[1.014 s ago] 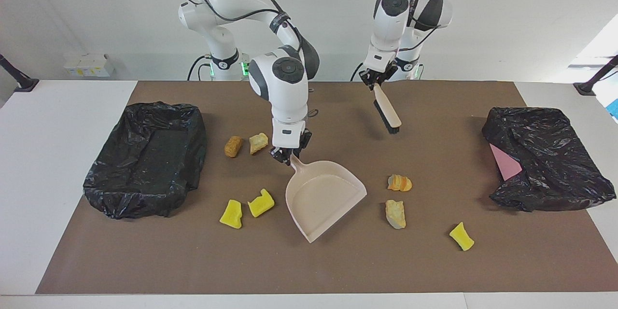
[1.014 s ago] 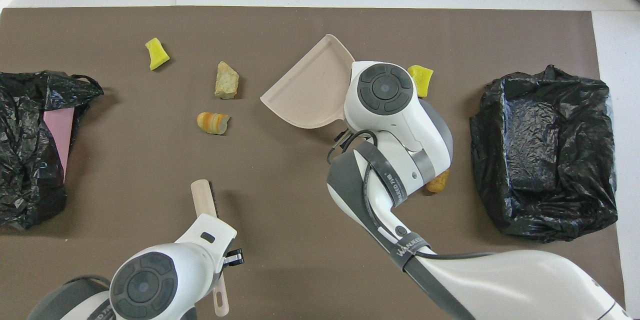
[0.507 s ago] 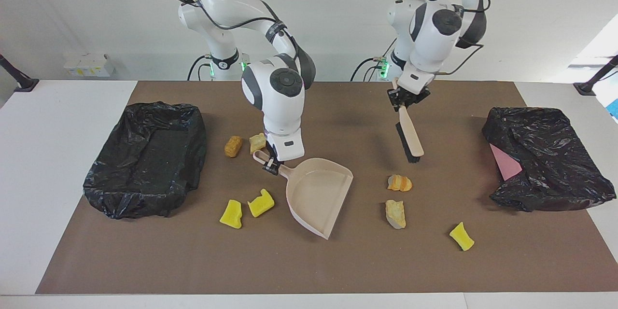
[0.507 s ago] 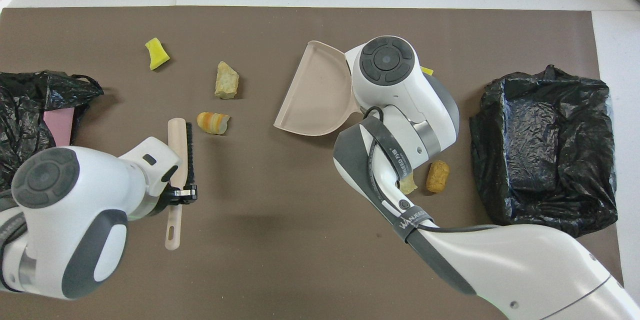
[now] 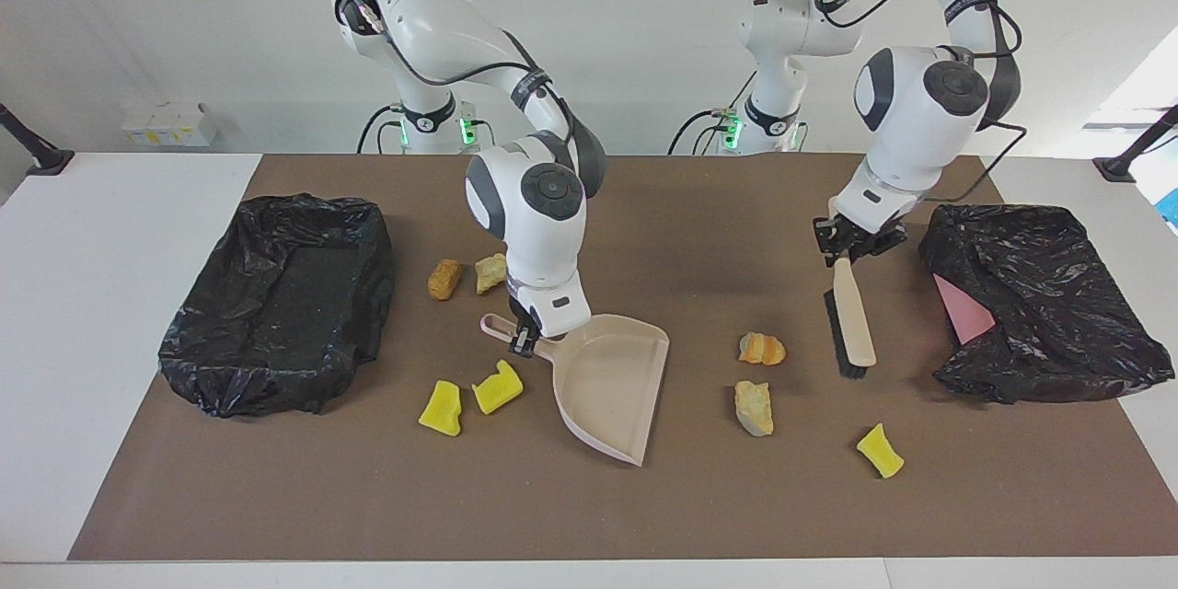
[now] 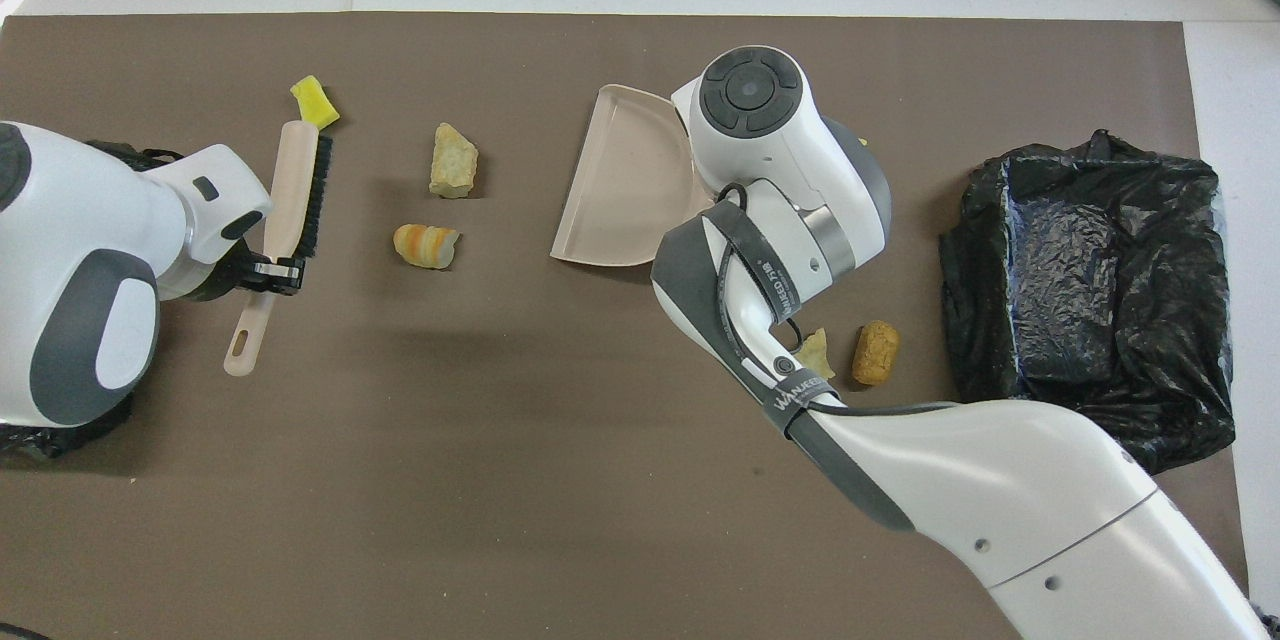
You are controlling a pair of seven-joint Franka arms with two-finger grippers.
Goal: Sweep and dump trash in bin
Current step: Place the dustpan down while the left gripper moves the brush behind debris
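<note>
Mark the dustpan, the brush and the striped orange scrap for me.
dustpan (image 5: pixel 612 377): facing view, on its pan floor.
brush (image 5: pixel 854 317): facing view, on its beige back.
striped orange scrap (image 6: pixel 427 245): overhead view, on its middle.

Dustpan (image 5: pixel 612 382) mid-counter, between two scrap groups. Toward the right arm's end: four scraps (image 5: pixel 497 386), then a lined bin (image 5: pixel 281 299). Toward the left arm's end: three scraps (image 5: pixel 755 407), brush (image 5: pixel 851 322), then a second bin (image 5: pixel 1040 304).
</note>
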